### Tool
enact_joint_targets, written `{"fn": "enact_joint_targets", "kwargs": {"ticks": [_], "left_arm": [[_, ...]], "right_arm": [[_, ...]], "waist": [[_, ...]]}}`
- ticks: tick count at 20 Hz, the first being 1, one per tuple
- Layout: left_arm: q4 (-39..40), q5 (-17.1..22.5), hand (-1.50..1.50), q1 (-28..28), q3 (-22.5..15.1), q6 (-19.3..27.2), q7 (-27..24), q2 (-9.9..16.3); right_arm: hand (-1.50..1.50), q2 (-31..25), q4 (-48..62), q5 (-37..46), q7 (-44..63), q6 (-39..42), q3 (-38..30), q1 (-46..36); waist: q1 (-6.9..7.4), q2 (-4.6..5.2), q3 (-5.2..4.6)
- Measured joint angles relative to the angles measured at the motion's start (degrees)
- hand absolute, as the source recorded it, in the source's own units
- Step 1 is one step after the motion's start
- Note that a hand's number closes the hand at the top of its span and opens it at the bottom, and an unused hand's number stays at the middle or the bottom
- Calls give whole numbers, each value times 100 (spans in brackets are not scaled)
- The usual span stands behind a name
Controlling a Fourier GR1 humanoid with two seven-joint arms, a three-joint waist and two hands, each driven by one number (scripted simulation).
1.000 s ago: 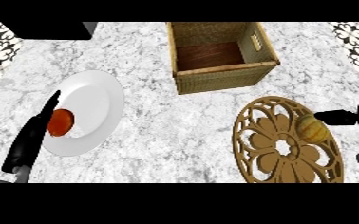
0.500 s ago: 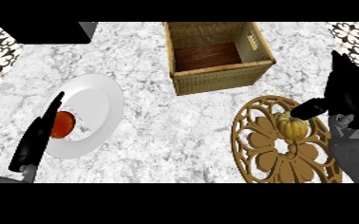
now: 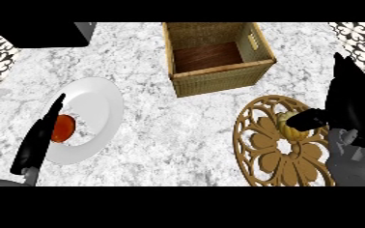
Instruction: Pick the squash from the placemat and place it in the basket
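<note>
The squash (image 3: 292, 131), small and yellow-orange, lies on the upper right part of the round wooden openwork placemat (image 3: 271, 160) at the lower right. My right hand (image 3: 346, 104) stands at the squash's right side with its fingers pointing up and straight, open. Its thumb reaches across the top of the squash and hides part of it. The woven basket (image 3: 221, 80) with a dark wooden floor stands at the top centre, beyond the placemat. My left hand (image 3: 39, 140) rests open at the lower left, over the edge of a plate.
A white plate (image 3: 96, 104) at the left holds a red round fruit (image 3: 65, 127), partly behind my left hand. A black block (image 3: 43, 34) sits at the top left. Patterned mats show at the left edge (image 3: 4, 58) and top right corner (image 3: 351, 34). Marble counter lies between plate and placemat.
My right hand has come in from the right edge onto the placemat and its thumb now lies over the squash. The left hand has stayed by the plate.
</note>
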Motion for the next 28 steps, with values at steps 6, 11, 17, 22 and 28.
{"fn": "enact_joint_targets", "kwargs": {"ticks": [6, 11, 17, 22, 28], "left_arm": [[47, -41, 0, 5, 51, -71, -130, -43], [120, -151, 0, -79, 50, -58, -145, -152], [153, -197, 0, -115, 120, -153, -125, -175], [136, -320, 0, -124, 113, -141, -143, -273], [312, -334, 0, -257, 237, -271, -147, -331]], "right_arm": [[-150, 444, -392, 617, 22, 252, -136, 328], [-150, 764, -491, 1071, -30, 387, -160, 522], [-150, 1106, -612, 1472, -209, 607, -340, 701], [-150, 1446, -541, 1818, -401, 776, -489, 805], [-150, 1873, -448, 2177, -622, 977, -689, 873]], "waist": [[53, 32, 18], [106, 54, 31], [141, 64, 34], [168, 70, 38], [167, 77, 40]]}}
